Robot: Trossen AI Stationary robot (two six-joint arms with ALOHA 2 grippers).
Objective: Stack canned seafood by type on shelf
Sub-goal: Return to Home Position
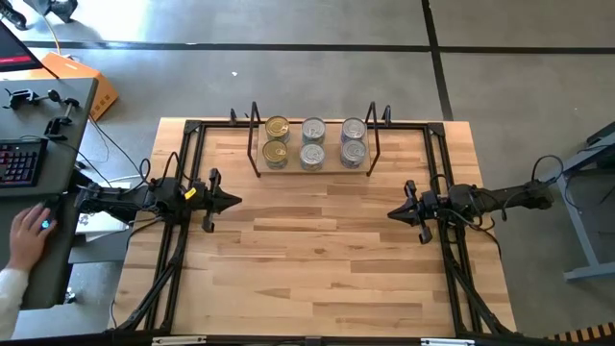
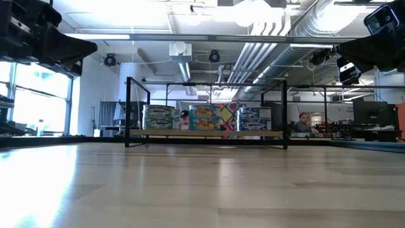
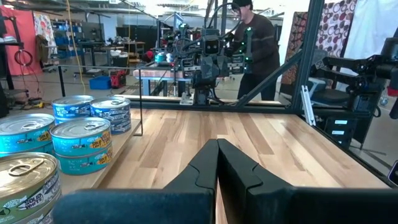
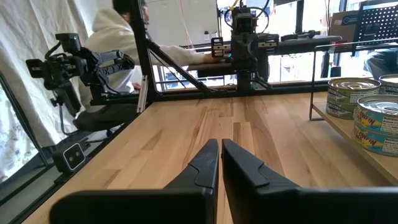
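Note:
The canned seafood [image 1: 313, 141] stands on the shelf [image 1: 313, 169], a low wood board with black wire uprights near the table's far edge. From above I see three columns of short round tins: gold lids [image 1: 276, 128] at the left, silver lids [image 1: 312, 130] in the middle and at the right [image 1: 353, 129]. The low view shows the tins [image 2: 207, 118] stacked two high. My left gripper [image 1: 236, 201] hangs shut above the table's left side, pointing level toward the right. My right gripper [image 1: 391, 213] hangs shut above the right side, pointing left. Both are empty.
The bare wooden tabletop [image 1: 317, 259] lies between the two grippers and toward the near edge. Black frame rails [image 1: 192, 130] run along the table's sides and back. A person's hand [image 1: 27, 231] rests at a desk beyond the left edge.

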